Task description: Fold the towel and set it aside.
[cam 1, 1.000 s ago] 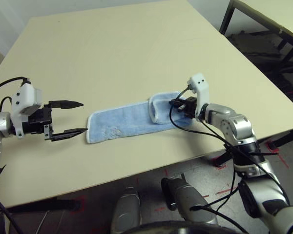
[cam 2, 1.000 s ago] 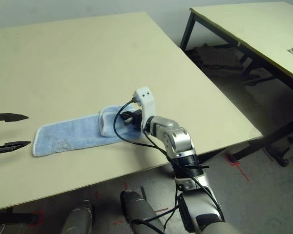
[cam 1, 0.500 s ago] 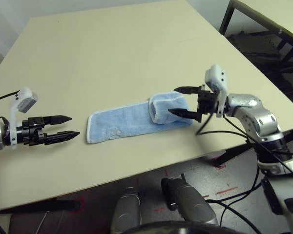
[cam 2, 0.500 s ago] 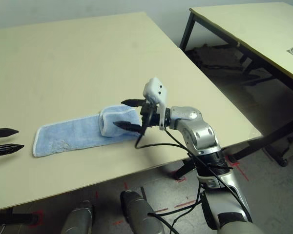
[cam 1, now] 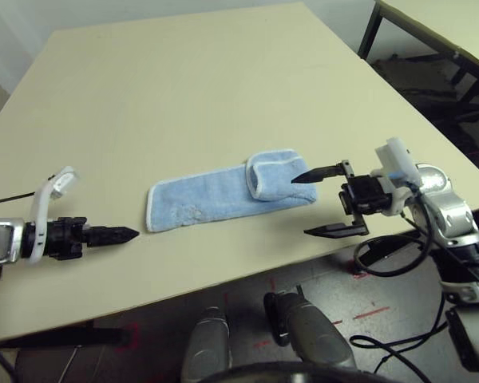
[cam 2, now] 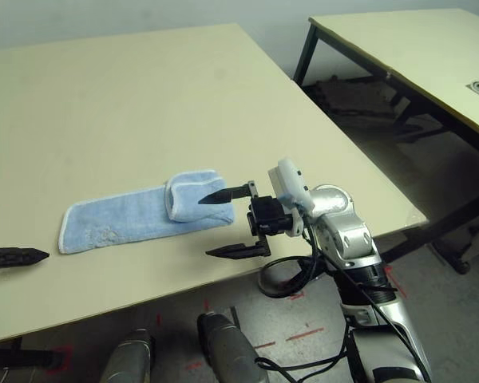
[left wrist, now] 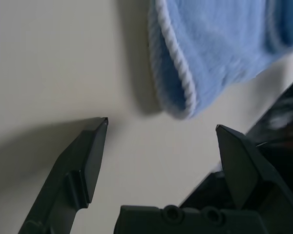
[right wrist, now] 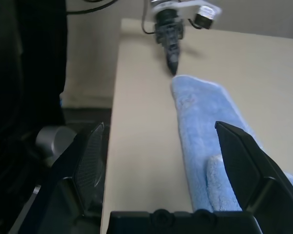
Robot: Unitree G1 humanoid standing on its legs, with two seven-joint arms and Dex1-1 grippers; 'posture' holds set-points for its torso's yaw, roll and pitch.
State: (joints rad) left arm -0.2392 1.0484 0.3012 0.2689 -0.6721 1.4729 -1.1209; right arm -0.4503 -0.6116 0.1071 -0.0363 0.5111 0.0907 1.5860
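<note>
Left eye view, middle of the frame: the towel (cam 1: 203,197) lies on the counter (cam 1: 184,88) as a long strip, its right-hand end turned over into a flap. From where I stand, the left jaws (cam 1: 136,234) are apart and empty at the lower left, just beside the strip's near corner; the right jaws (cam 1: 299,206) are also spread, grasping nothing, with one tip at the flap's edge. Folding looks partly done, and bringing the left end across seems the step in hand. I'd have the left jaws straddle that corner, nip all the layers low down, then lift gently and lay it over the flap, edges matched. Pulling too hard could drag the flap loose. The near edge runs close below, so the right arm wants care there; the wide bare stretch above offers room for setting the towel aside.
</note>
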